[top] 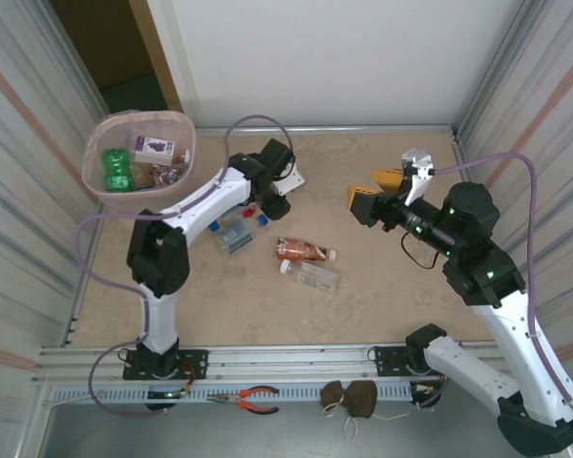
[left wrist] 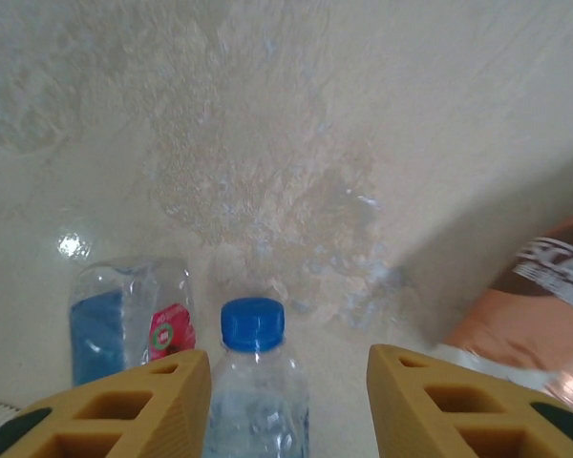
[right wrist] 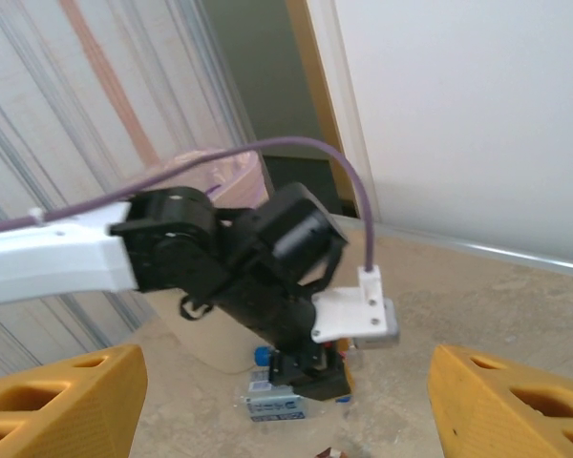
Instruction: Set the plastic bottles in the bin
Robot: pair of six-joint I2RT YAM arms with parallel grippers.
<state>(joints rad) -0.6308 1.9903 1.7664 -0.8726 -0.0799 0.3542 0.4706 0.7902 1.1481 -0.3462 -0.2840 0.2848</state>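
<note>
1. Left gripper [left wrist: 288, 361]: hangs low over the beige stone-patterned table [top: 382, 286], with the yellow fingers [left wrist: 153, 401] apart and clamped on nothing.
2. Between these fingers: a small clear plastic bottle with a blue cap [left wrist: 255, 382], cap pointing away from the wrist camera. Sits close against the left finger and leaves a visible gap to the right one (whether the left finger touches it is not possible to tell).
3. Just to the left of it: a flattened clear bottle with a blue and red label [left wrist: 129, 320], lying on the table.
4. Near the right finger: an orange-brown bottle with white lettering [left wrist: 544, 305]. In the top view, lies near the middle of the table, with another clear bottle [top: 317, 277] just beside it, toward the arm bases.
5. At the far left corner: the pale pink translucent plastic bin [top: 138, 114], close to the nearest bottles on the table. Holds a green bottle [top: 117, 169] and a bottle with a purple label [top: 158, 148].
6. Right gripper [top: 372, 189]: held above the right side of the table, orange fingers wide apart, nothing between them, pointing toward the left arm.
</note>
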